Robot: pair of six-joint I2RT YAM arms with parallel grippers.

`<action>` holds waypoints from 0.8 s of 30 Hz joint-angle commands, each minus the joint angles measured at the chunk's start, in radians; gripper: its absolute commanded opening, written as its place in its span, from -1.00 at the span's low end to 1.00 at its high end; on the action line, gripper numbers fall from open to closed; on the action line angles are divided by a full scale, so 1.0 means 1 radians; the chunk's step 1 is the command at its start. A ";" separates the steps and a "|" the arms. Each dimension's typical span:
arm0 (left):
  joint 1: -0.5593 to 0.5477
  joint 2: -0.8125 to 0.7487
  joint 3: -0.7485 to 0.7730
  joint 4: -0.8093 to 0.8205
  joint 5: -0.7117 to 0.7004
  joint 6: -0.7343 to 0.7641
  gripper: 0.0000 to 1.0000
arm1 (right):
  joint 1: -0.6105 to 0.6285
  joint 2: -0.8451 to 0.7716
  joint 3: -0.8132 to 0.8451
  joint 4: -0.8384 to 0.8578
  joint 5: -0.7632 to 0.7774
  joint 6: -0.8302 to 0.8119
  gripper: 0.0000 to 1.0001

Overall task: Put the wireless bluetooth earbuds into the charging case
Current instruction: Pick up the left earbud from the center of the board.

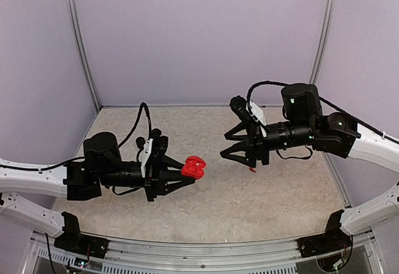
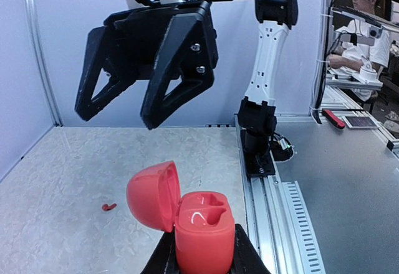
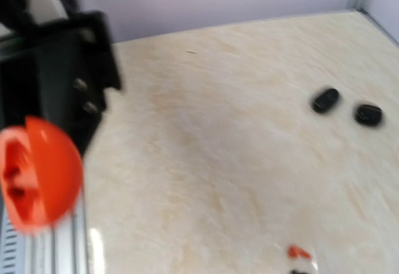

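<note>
Progress is judged to be early: both wells of the red charging case (image 2: pixel 202 224) appear bare and glossy in the left wrist view, so no earbud is counted as seated. The case is gripped at its lower body by the left gripper (image 1: pixel 189 173) and held off the table (image 1: pixel 280 193), at about the table's middle in the top view. Its lid (image 2: pixel 151 194) is swung open toward 9 o'clock. The right gripper (image 2: pixel 118 117) is seen at 11 o'clock above the case, with its jaws spread and nothing between them. One red earbud (image 2: pixel 109 207) is lying loose on the table, at 9 o'clock of the case in the left wrist view and at 5 o'clock just under the right gripper's tips in the top view. Two small black oval pieces (image 3: pixel 325 99) are seen side by side at 2 o'clock in the right wrist view, well apart from the red earbud; that view is too blurred for them to be named with certainty. Left to be done, as judged here: the red earbud is to be picked up and set into a well. A second red earbud cannot be found in any view.
</note>
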 commanded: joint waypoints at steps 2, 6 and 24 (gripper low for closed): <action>0.072 -0.061 -0.074 0.145 -0.025 -0.132 -1.00 | -0.136 -0.023 -0.050 0.019 -0.017 0.065 0.29; 0.100 -0.101 -0.111 0.158 -0.058 -0.161 -1.00 | -0.242 0.030 -0.057 -0.045 0.039 0.103 0.25; 0.144 -0.175 -0.192 0.161 -0.135 -0.184 -1.00 | -0.365 0.407 -0.001 -0.207 0.168 0.107 0.10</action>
